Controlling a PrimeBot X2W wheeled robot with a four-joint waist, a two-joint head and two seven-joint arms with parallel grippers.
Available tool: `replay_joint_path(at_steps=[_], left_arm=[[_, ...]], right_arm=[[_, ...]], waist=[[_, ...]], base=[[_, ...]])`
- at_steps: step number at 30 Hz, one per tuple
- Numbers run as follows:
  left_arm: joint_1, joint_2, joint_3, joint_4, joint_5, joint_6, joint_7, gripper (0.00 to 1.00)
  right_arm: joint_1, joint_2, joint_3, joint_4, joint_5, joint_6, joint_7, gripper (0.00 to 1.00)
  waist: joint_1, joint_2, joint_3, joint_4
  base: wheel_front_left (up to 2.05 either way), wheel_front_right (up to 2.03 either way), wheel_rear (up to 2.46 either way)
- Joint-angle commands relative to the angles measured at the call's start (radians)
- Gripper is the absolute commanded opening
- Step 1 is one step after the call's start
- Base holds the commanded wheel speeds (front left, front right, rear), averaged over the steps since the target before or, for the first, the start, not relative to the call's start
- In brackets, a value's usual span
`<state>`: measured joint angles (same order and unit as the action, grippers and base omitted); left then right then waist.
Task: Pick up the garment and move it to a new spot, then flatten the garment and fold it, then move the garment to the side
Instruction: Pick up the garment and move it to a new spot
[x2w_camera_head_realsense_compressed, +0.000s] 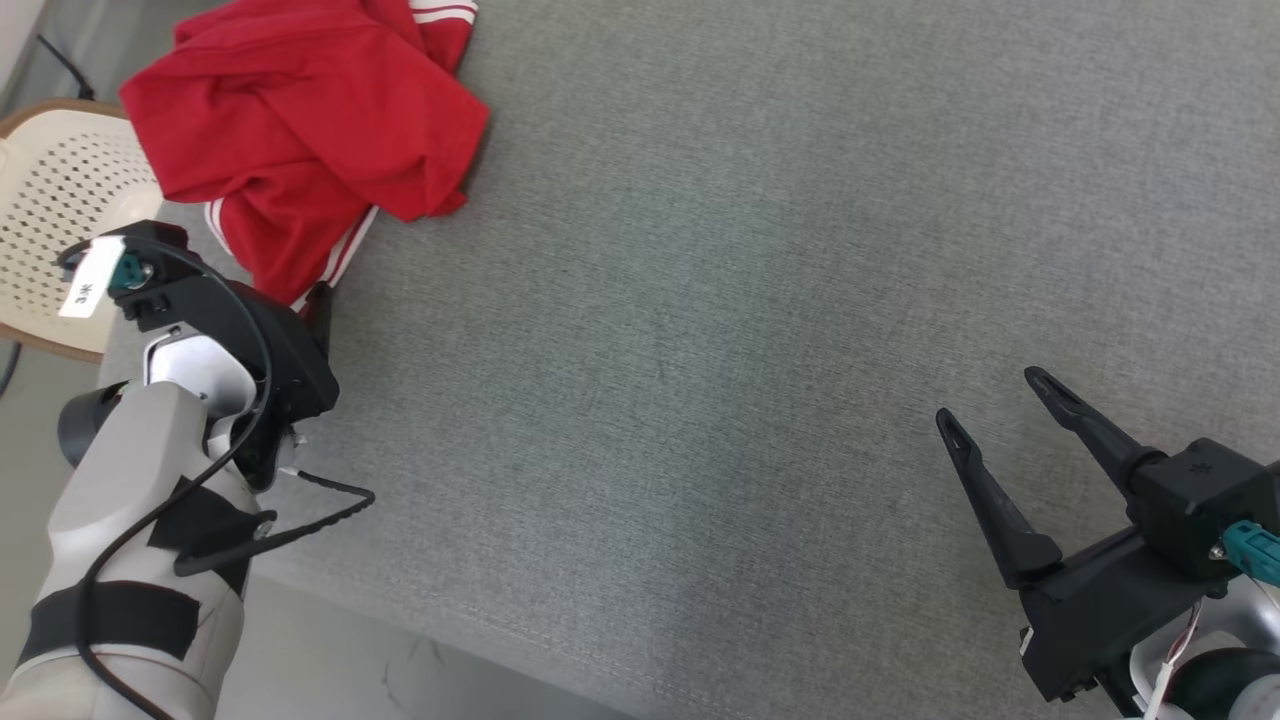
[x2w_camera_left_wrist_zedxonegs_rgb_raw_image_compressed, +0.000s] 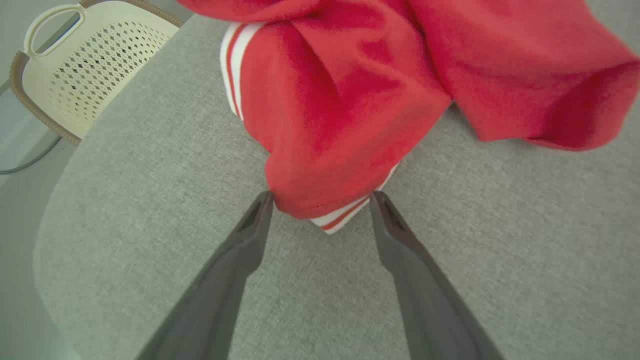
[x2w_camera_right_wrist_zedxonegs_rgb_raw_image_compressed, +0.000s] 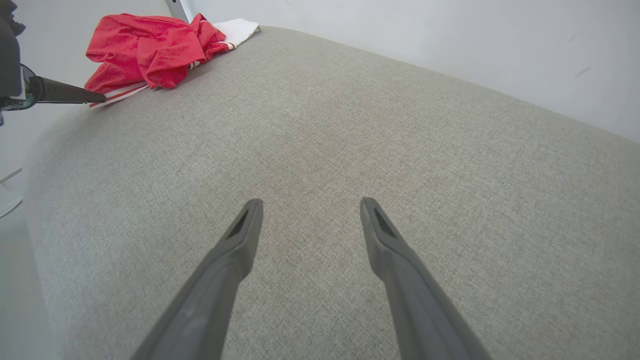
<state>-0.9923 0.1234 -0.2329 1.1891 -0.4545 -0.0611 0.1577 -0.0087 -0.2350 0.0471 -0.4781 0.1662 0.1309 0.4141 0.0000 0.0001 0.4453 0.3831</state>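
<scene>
Grey woven fabric covers the wide padded surface (x2w_camera_head_realsense_compressed: 700, 350) before us, with a cream perforated plastic basket (x2w_camera_head_realsense_compressed: 60, 200) beyond its left edge. Near that corner, the crumpled red garment with white-striped trim (x2w_camera_head_realsense_compressed: 300, 130) lies heaped, not yet lifted. Our left gripper (x2w_camera_left_wrist_zedxonegs_rgb_raw_image_compressed: 322, 200) straddles its nearest striped hem, jaws fully spread and gripping nothing; we judge it is placed to pinch that corner. Our right gripper (x2w_camera_head_realsense_compressed: 988, 394) hovers wide open and empty, well apart over bare fabric.
</scene>
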Motion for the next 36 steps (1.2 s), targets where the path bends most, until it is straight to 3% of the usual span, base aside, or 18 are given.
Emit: replay_joint_path(at_steps=[1, 5, 6, 7, 8, 9, 20, 27, 36], left_arm=[[-0.017, 0.008, 0.007, 0.01, -0.012, 0.0, -0.01, 1.0], [-0.025, 0.009, 0.014, 0.03, -0.027, -0.009, -0.029, 1.0], [-0.028, 0.01, 0.015, 0.034, -0.03, -0.013, -0.033, 0.9], [-0.031, 0.011, 0.017, 0.036, -0.036, -0.015, -0.044, 0.44], [-0.034, 0.013, 0.018, 0.039, -0.036, -0.016, -0.053, 0.31], [-0.036, 0.016, 0.016, 0.041, -0.034, -0.012, -0.063, 0.0], [-0.058, 0.022, 0.022, 0.06, -0.045, 0.02, -0.162, 0.0], [-0.075, 0.025, -0.002, 0.061, -0.026, -0.011, -0.195, 0.0], [-0.161, 0.023, -0.073, 0.007, 0.031, -0.017, -0.24, 0.0]], right_arm=[[0.004, -0.007, -0.003, -0.011, -0.003, 0.0, 0.007, 1.0], [0.01, -0.016, -0.012, -0.033, -0.008, 0.0, 0.02, 1.0], [0.011, -0.017, -0.014, -0.037, -0.008, 0.0, 0.023, 1.0], [0.012, -0.017, -0.014, -0.04, -0.008, 0.0, 0.024, 1.0], [0.012, -0.017, -0.014, -0.041, -0.008, 0.0, 0.023, 1.0], [0.012, -0.017, -0.014, -0.041, -0.008, 0.0, 0.023, 1.0], [-0.015, -0.004, 0.008, -0.011, 0.003, 0.0, -0.003, 1.0], [-0.04, 0.032, 0.044, 0.06, 0.022, 0.0, -0.062, 1.0], [-0.055, 0.107, 0.084, 0.2, 0.05, 0.0, -0.181, 1.0]], waist=[[0.0, -0.0001, 0.007, -0.013], [0.0, -0.0001, 0.019, -0.024], [0.0, -0.0001, 0.021, -0.026], [0.0, -0.0001, 0.023, -0.027], [0.0, -0.0001, 0.024, -0.029], [0.0, -0.0001, 0.024, -0.031], [0.0, -0.0001, 0.002, -0.03], [0.0, -0.0001, -0.06, -0.027], [0.0, -0.0001, -0.223, -0.07]], base=[[0.0, 0.0, 0.0], [0.0, 0.0, 0.0], [0.0, 0.0, 0.0], [0.0, 0.0, 0.0], [0.0, 0.0, 0.0], [0.0, 0.0, 0.0], [0.0, 0.0, 0.0], [0.0, 0.0, 0.0], [0.0, 0.0, 0.0]])
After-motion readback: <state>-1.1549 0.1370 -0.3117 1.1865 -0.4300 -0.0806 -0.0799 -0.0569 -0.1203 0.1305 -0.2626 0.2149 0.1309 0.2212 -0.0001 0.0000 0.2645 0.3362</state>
